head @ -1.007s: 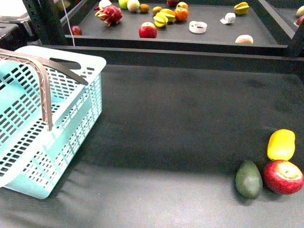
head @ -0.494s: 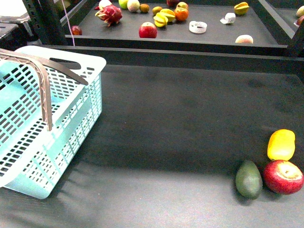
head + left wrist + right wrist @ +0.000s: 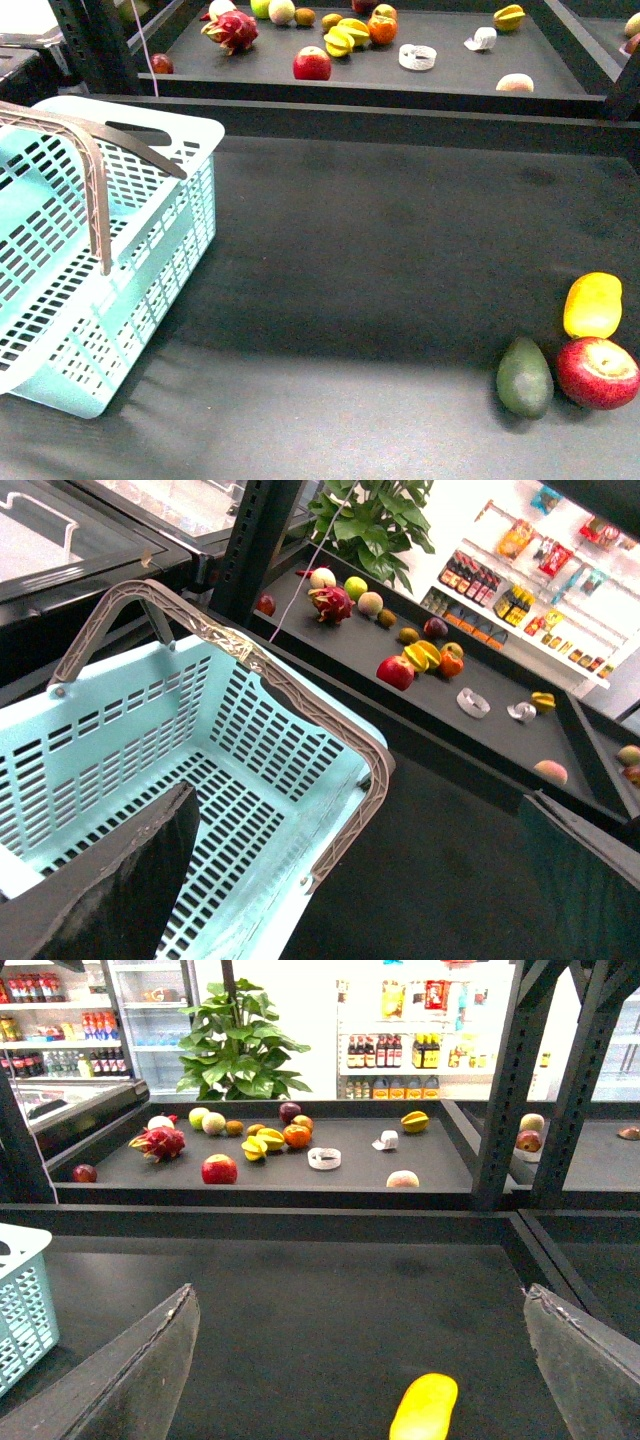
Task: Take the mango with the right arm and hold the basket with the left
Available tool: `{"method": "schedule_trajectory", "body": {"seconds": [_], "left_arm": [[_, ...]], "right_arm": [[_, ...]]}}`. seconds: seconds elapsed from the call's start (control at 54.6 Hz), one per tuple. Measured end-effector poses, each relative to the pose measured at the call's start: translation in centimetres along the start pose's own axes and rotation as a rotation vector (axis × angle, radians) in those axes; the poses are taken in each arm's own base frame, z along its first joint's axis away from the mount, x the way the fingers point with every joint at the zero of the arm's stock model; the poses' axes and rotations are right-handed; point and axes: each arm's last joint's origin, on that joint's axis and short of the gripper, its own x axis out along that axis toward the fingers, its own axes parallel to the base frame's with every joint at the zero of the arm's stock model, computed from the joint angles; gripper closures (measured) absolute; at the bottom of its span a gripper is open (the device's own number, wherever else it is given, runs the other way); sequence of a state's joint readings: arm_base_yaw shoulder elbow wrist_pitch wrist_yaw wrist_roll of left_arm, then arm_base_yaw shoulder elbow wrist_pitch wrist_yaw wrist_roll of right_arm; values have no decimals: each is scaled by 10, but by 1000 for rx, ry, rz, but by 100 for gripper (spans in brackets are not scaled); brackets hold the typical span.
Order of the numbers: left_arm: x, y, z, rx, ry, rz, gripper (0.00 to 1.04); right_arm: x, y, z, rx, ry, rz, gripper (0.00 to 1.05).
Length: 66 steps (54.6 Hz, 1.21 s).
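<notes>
The yellow mango (image 3: 592,305) lies on the dark table at the right, just behind a red apple (image 3: 597,372) and beside a dark green avocado (image 3: 524,377). It also shows in the right wrist view (image 3: 424,1407), between and below my open right gripper's fingers (image 3: 130,1380). The turquoise basket (image 3: 160,130) stands at the left, its grey-brown handles (image 3: 95,190) raised. In the left wrist view my open left gripper (image 3: 360,890) is still short of the basket, one finger (image 3: 120,880) overlapping it in the view. Neither arm shows in the front view.
A raised shelf (image 3: 380,85) behind the table holds a dragon fruit (image 3: 232,30), a red apple (image 3: 311,64), starfruits (image 3: 345,38), an orange (image 3: 382,29) and other fruit. Black frame posts (image 3: 515,1080) stand at the right.
</notes>
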State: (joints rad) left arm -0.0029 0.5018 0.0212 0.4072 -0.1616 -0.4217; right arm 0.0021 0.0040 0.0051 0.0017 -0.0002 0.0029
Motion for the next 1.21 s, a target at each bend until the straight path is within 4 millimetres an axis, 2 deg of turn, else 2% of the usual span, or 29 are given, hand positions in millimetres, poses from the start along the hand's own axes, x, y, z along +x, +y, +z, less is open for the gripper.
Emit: {"method": "schedule_trajectory", "body": {"seconds": [0.073, 0.275, 0.458, 0.678, 0.879, 1.044, 1.209], "left_arm": [[16, 4, -4, -56, 20, 17, 6], [95, 2, -19, -159, 131, 46, 6], [151, -6, -40, -262, 227, 46, 6], [206, -13, -49, -372, 239, 48, 6], [239, -4, -48, -407, 208, 80, 6], [252, 3, -50, -415, 204, 109, 7], [252, 4, -55, -426, 221, 109, 35]], "right_arm": [[0, 0, 0, 0, 0, -1, 8], [0, 0, 0, 0, 0, 0, 8], [0, 0, 0, 0, 0, 0, 8], [0, 0, 0, 0, 0, 0, 8], [0, 0, 0, 0, 0, 0, 8], [0, 0, 0, 0, 0, 0, 8], [0, 0, 0, 0, 0, 0, 8]]}}
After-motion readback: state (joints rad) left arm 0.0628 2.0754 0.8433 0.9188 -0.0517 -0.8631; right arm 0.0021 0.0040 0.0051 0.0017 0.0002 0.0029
